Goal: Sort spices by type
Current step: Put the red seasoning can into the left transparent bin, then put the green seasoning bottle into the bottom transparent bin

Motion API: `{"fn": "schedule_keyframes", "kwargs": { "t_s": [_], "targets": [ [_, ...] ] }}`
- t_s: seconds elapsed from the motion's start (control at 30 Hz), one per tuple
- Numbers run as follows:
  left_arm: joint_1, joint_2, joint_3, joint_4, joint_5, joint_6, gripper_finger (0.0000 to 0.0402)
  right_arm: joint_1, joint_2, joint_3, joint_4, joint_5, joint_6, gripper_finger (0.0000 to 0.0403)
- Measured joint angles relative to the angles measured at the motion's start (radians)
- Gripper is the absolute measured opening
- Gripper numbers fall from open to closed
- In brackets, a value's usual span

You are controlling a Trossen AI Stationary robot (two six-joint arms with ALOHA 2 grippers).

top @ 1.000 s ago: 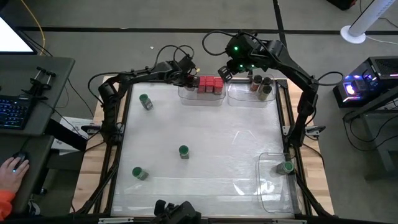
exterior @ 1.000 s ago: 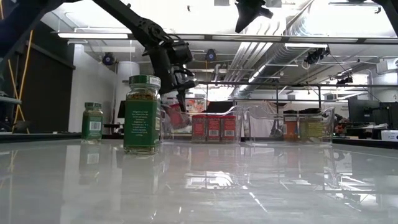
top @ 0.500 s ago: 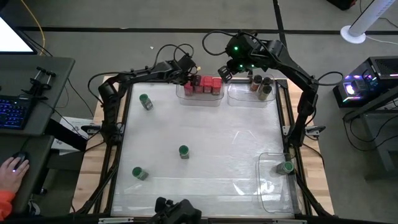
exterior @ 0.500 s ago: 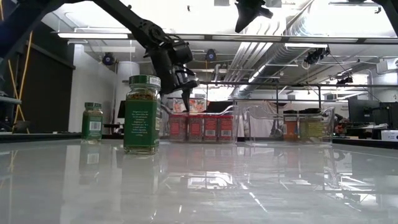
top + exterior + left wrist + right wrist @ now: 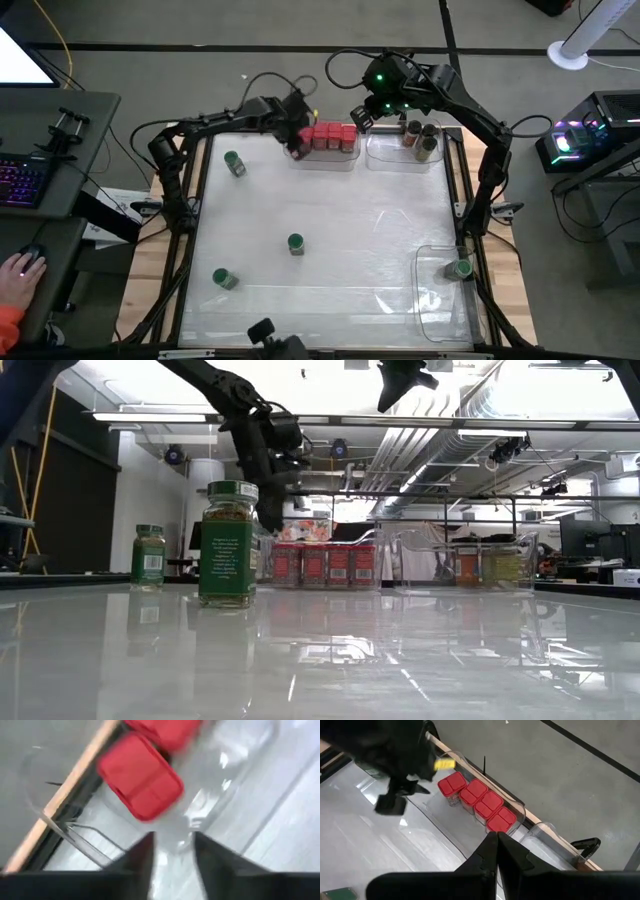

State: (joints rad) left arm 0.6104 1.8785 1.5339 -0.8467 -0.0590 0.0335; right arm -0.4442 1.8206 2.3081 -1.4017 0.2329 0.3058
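The left hand [image 5: 296, 148] hovers empty, fingers slightly parted, beside four red-capped jars [image 5: 331, 136] in a clear bin [image 5: 322, 160]. The right hand [image 5: 357, 118], seemingly pinched closed, hangs above the tabletop [image 5: 330, 230].

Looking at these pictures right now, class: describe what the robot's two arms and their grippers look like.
Both arms are dark, slender and jointed, with loose black cables looping along them. The left gripper ends in two flat, black, tapering fingers. The right gripper has matching black wedge-shaped fingers. A green indicator light glows on the right arm near its wrist, and a small yellow tag shows on the left arm.
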Motion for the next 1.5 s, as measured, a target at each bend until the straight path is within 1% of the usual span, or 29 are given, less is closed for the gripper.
{"fn": "schedule_keyframes", "kwargs": {
  "t_s": [0.07, 0.1, 0.27, 0.43, 0.6, 0.7, 0.87, 1.07, 1.17, 1.23, 1.5],
  "targets": [
    [-0.019, 0.0, -0.028, 0.007, -0.014, 0.082, 0.004, 0.0, 0.0, 0.0, 0.0, 0.0, 0.0, 0.0],
    [-0.025, 0.0, -0.04, 0.01, -0.015, 0.109, 0.0021, 0.0, 0.0, 0.0, 0.0, 0.0, 0.0, 0.0],
    [-0.041, 0.001, -0.087, 0.088, -0.012, 0.288, 0.0003, 0.0, 0.0, 0.0, -0.001, 0.0, 0.0, 0.0],
    [-0.027, 0.028, -0.095, 0.113, -0.009, 0.482, 0.0, 0.001, 0.0, 0.0, -0.001, 0.0, 0.008, 0.0],
    [-0.02, 0.063, -0.093, 0.117, -0.005, 0.559, 0.0, 0.002, 0.0, 0.0, -0.002, 0.0, 0.008, 0.0],
    [-0.02, 0.068, -0.092, 0.138, -0.005, 0.572, 0.0, 0.002, 0.0, 0.0, -0.002, 0.0, 0.008, 0.0],
    [-0.021, 0.076, -0.094, 0.236, -0.004, 0.593, 0.0, 0.002, 0.0, 0.0, -0.005, 0.0, 0.008, 0.0],
    [-0.02, 0.076, -0.094, 0.312, -0.012, 0.607, 0.0, 0.002, 0.0, 0.0, -0.005, 0.0, 0.01, 0.0],
    [-0.02, 0.076, -0.095, 0.343, -0.054, 0.608, 0.0, 0.002, 0.0, 0.0, -0.006, 0.0, 0.01, 0.0],
    [-0.02, 0.075, -0.095, 0.362, -0.065, 0.608, 0.0, 0.002, 0.0, 0.0, -0.007, 0.0, 0.01, 0.0],
    [-0.043, 0.052, -0.095, 0.288, -0.057, 0.607, 0.0, 0.002, 0.0, 0.0, -0.008, 0.0, 0.003, 0.0]
  ]
}}
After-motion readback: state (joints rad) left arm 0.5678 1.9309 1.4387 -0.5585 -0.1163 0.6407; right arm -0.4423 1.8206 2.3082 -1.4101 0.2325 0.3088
